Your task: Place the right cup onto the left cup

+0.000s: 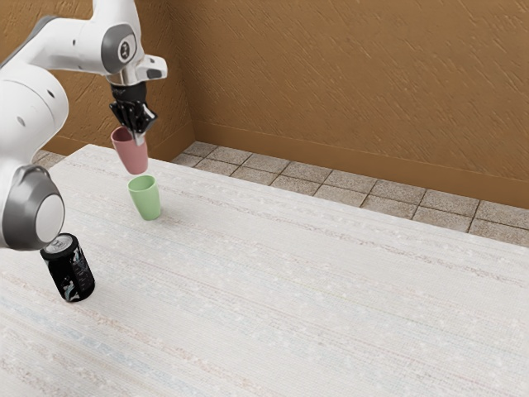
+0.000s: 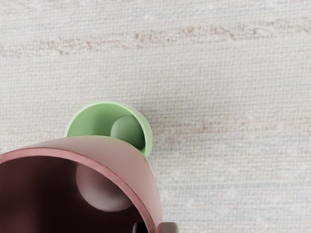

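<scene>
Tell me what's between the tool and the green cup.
The pink cup, held by its rim in the tool. The exterior view shows it, with the green cup lower down.

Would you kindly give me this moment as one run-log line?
gripper: shut on pink cup at its rim | pink cup: held higher than green cup | green cup: upright | stacking: not yet done

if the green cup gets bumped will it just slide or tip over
The green cup would probably tip if pushed near its rim, since it is taller than wide and narrows toward its base. It is likely light, as it looks empty inside. Its round wall suggests it could roll once down.
</scene>
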Available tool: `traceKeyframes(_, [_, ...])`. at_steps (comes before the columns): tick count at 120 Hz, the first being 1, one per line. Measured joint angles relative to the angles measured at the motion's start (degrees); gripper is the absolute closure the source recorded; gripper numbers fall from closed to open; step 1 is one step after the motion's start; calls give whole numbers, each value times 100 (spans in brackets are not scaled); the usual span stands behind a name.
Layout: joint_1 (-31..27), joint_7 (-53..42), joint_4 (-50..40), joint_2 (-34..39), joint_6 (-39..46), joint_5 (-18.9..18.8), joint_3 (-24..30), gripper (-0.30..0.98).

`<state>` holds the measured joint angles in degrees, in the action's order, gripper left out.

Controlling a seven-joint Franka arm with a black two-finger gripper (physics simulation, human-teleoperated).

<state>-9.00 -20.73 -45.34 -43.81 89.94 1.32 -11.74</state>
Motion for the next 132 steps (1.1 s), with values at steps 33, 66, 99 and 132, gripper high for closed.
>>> traceKeyframes(33, [-229, -265, 14, -204, 352, -8, 191, 79])
traceKeyframes(66, [-435, -469, 1, -258, 505, 37, 369, 79])
traceKeyframes(99, [-494, -602, -32, -371, 558, 47, 428, 79])
traceKeyframes(132, [-515, -686, -72, -436, 577, 55, 458, 79])
